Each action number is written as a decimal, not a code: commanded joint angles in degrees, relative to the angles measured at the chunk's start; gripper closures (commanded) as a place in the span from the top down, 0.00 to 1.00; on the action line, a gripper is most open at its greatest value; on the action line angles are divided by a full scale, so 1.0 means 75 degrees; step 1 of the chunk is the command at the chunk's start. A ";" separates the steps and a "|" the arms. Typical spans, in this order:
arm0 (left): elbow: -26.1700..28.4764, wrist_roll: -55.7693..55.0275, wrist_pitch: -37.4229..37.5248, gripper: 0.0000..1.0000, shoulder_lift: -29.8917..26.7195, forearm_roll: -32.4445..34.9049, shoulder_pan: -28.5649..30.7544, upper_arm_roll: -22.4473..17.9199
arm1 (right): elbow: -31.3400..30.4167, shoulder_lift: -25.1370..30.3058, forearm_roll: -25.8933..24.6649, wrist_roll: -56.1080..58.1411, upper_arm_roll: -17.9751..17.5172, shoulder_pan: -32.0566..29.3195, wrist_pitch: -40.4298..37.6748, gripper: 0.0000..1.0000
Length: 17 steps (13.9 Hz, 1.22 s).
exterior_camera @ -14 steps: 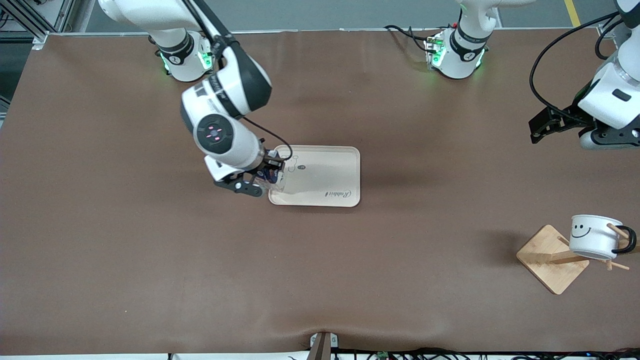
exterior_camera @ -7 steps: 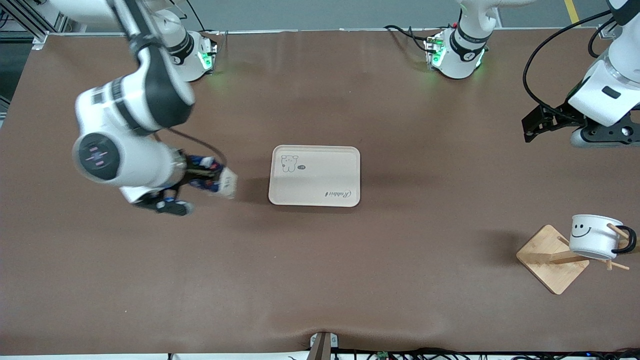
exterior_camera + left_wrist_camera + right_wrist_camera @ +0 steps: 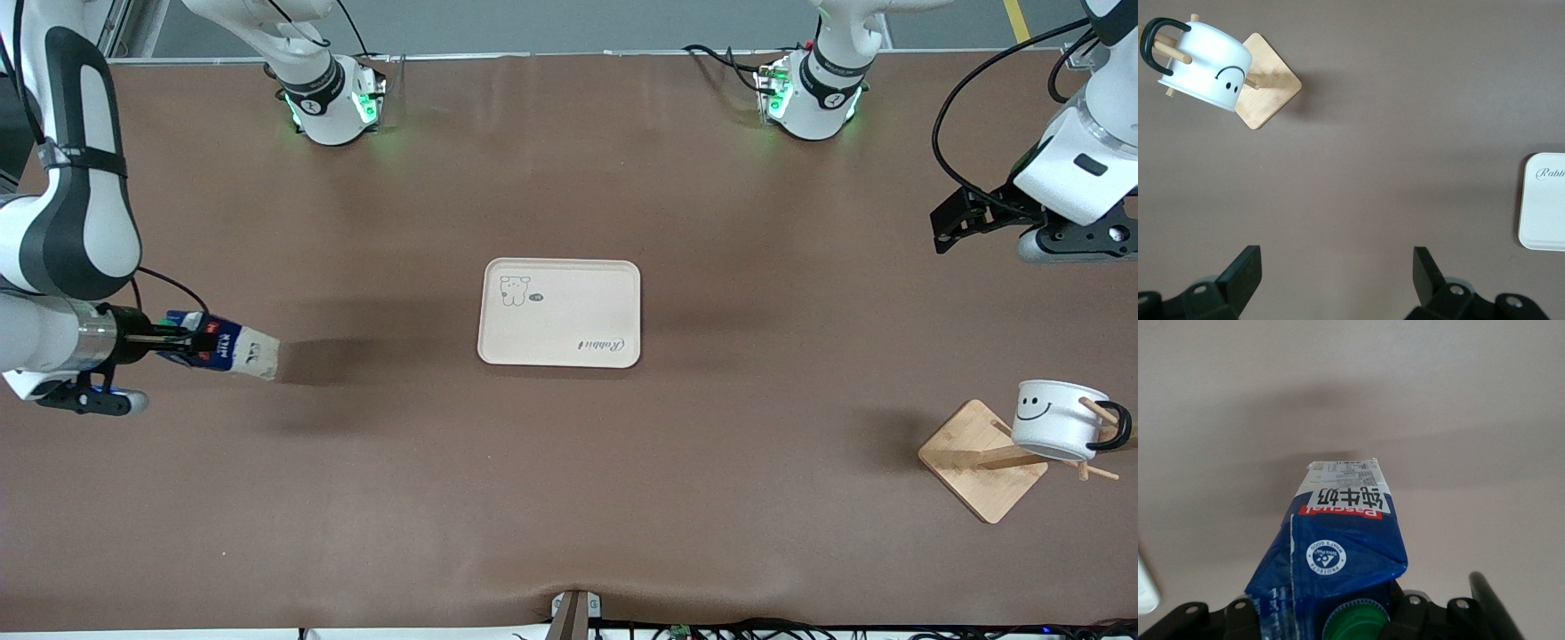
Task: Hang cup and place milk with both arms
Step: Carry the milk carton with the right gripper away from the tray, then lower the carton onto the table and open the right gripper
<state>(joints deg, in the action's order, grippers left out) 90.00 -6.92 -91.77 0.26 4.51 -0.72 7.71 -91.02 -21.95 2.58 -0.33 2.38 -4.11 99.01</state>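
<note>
My right gripper is shut on the milk, a dark-blue carton held roughly upright in the air over the bare table at the right arm's end. In the right wrist view the milk fills the space between the jaws of my right gripper, its green cap close to the camera. The cup hangs by its black handle on a peg of the wooden rack. My left gripper is open and empty, raised over the table at the left arm's end. The left wrist view shows the cup beyond the gripper.
A cream tray with a bear drawing lies at the table's middle, nothing on it; its corner shows in the left wrist view. The rack's square base stands near the front corner at the left arm's end. Brown mat covers the table.
My right arm has swung away from the tray's edge toward the right arm's end of the table, carrying the milk. The left arm has barely shifted. The cup has not moved.
</note>
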 commanded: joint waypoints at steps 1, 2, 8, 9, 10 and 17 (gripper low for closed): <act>-0.0036 -0.0014 0.0083 1.00 -0.0046 -0.0132 0.0038 -0.0009 | -0.2214 0.1120 -0.0180 0.0349 -0.0176 -0.0400 0.1291 0.00; -0.0024 -0.0014 0.0083 1.00 -0.0046 -0.0132 0.0038 -0.0009 | -0.2718 0.1284 -0.0180 0.0361 -0.0188 -0.0506 0.1515 0.00; -0.0024 -0.0002 0.0095 1.00 -0.0046 -0.0132 0.0038 -0.0009 | -0.3626 0.1556 -0.0086 0.0326 -0.0188 -0.0659 0.2138 0.18; -0.0024 0.0009 0.0083 1.00 -0.0035 -0.0132 0.0038 -0.0009 | -0.3626 0.1532 -0.0086 0.0326 -0.0188 -0.0648 0.2126 0.46; -0.0024 -0.0002 0.0060 1.00 -0.0023 -0.0132 0.0038 -0.0009 | -0.3626 0.1509 -0.0086 0.0326 -0.0188 -0.0648 0.2115 0.58; -0.0035 -0.0026 0.0001 1.00 -0.0011 -0.0132 0.0026 -0.0009 | -0.3240 0.1462 -0.0086 0.0255 -0.0200 -0.0577 0.1904 1.00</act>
<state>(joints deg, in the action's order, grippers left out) 90.09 -6.96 -91.77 0.40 4.51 -0.69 7.65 -116.22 -12.20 2.14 1.90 1.95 -7.37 114.67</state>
